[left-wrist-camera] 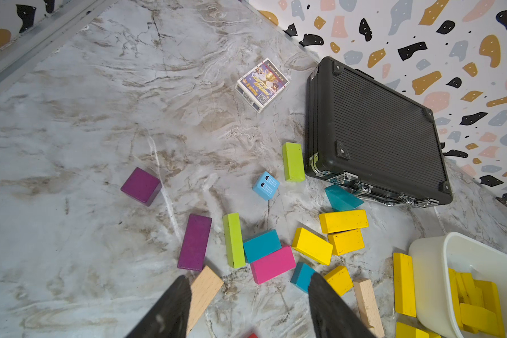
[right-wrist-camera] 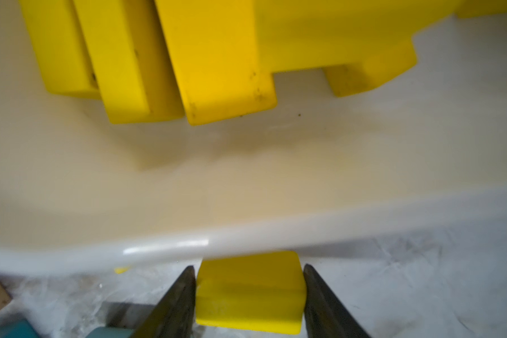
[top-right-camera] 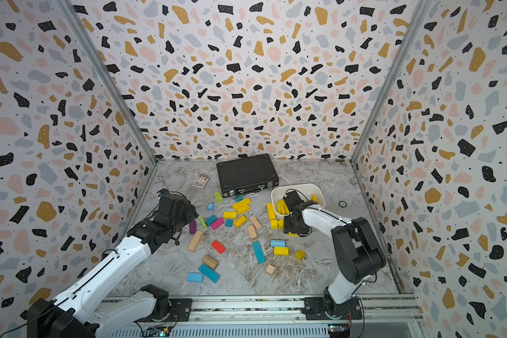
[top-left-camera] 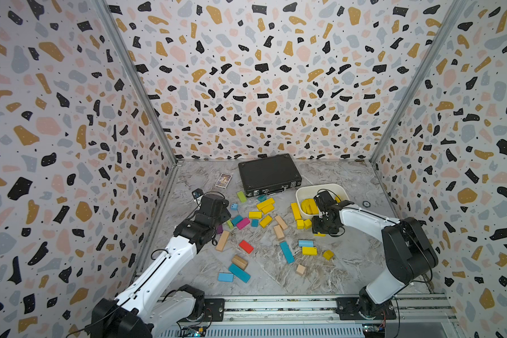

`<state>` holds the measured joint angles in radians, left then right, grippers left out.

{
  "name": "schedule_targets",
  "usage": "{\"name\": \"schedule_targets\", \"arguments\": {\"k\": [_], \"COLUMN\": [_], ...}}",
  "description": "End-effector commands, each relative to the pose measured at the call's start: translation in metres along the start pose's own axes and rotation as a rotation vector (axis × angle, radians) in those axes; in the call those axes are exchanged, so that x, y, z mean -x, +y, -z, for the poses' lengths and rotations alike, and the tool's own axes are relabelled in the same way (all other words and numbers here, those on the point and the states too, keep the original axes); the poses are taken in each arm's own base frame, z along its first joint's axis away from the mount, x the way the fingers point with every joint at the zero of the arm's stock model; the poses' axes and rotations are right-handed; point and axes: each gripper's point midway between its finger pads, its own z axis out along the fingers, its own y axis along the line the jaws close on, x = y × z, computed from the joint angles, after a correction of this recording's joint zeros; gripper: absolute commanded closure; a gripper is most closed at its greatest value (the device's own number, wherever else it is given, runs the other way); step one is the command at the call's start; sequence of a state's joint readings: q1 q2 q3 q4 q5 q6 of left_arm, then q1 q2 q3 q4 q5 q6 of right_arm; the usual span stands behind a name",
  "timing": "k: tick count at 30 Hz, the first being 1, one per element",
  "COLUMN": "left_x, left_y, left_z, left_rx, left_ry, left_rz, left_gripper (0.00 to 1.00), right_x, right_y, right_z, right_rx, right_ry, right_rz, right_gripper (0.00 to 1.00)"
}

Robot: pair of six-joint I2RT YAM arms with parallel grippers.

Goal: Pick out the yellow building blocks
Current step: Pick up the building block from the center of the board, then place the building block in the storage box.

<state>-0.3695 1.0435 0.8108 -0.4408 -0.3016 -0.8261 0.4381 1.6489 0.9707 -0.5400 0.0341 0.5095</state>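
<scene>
The right claw point(right-wrist-camera: 248, 267) hangs low at the near outer edge of a white bin point(right-wrist-camera: 164, 248). Its two dark fingers stand close against opposite sides of a yellow block point(right-wrist-camera: 249, 295); whether they press it or only flank it cannot be told. This block sits right between the fingertips, just outside the bin's rim and over the marble desk point(top-left-camera: 275, 281), with a squarish face toward the wrist camera. In a top view only an edge of the yellow block point(top-left-camera: 319, 234) peeks from beneath the claw, so its long axis is not clear. Inside the bin, several yellow bars point(right-wrist-camera: 211, 58) lie fanned side by side, their long axes roughly parallel. More yellow building blocks lie loose on the desk. A long yellow bar point(top-left-camera: 295, 210) rests just beside the bin's wall on the side toward the left arm, its long axis running near to far, and two small yellow cubes point(top-left-camera: 300, 224) sit at its near end. Four yellow pieces point(top-left-camera: 255, 214) cluster mid-desk in front of a black case point(top-left-camera: 269, 174), lying at mixed angles. Closer to the arms, a short yellow bar point(top-left-camera: 309, 251) lies crosswise, with a tilted yellow cube point(top-left-camera: 328, 254) near it. The left claw point(left-wrist-camera: 248, 276) hovers with its fingers spread wide and nothing between them, and a pink block point(left-wrist-camera: 272, 263) is seen beyond the gap.
</scene>
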Motion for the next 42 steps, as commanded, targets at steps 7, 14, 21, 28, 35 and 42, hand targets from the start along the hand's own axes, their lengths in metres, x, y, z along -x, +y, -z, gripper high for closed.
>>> {"name": "schedule_targets", "arguments": {"k": [7, 14, 21, 28, 35, 42], "left_x": [0.005, 0.005, 0.001, -0.003, -0.005, 0.001], "left_y": [0.001, 0.002, -0.001, -0.001, 0.005, -0.006], "left_z": [-0.002, -0.001, -0.008, -0.007, 0.0, 0.0], "left_rx": [0.008, 0.012, -0.015, -0.007, -0.015, -0.042], "left_ry": [-0.023, -0.024, -0.023, 0.004, -0.006, 0.001], "left_rz": [0.012, 0.011, 0.049, 0.045, 0.101, 0.103], "left_gripper": [0.36, 0.35, 0.33, 0.33, 0.33, 0.33], "right_x": [0.009, 0.019, 0.049, 0.106, 0.136, 0.145], "right_y": [0.001, 0.001, -0.004, 0.006, 0.01, 0.008], "right_z": [0.002, 0.045, 0.086, 0.077, 0.044, 0.021], "right_rx": [-0.012, 0.013, -0.026, -0.01, 0.007, -0.016], "right_ry": [-0.016, -0.112, -0.216, -0.223, -0.169, -0.123], "right_rz": [-0.021, 0.006, 0.099, 0.103, 0.082, 0.076], "right_gripper": [0.46, 0.54, 0.54, 0.54, 0.54, 0.49]}}
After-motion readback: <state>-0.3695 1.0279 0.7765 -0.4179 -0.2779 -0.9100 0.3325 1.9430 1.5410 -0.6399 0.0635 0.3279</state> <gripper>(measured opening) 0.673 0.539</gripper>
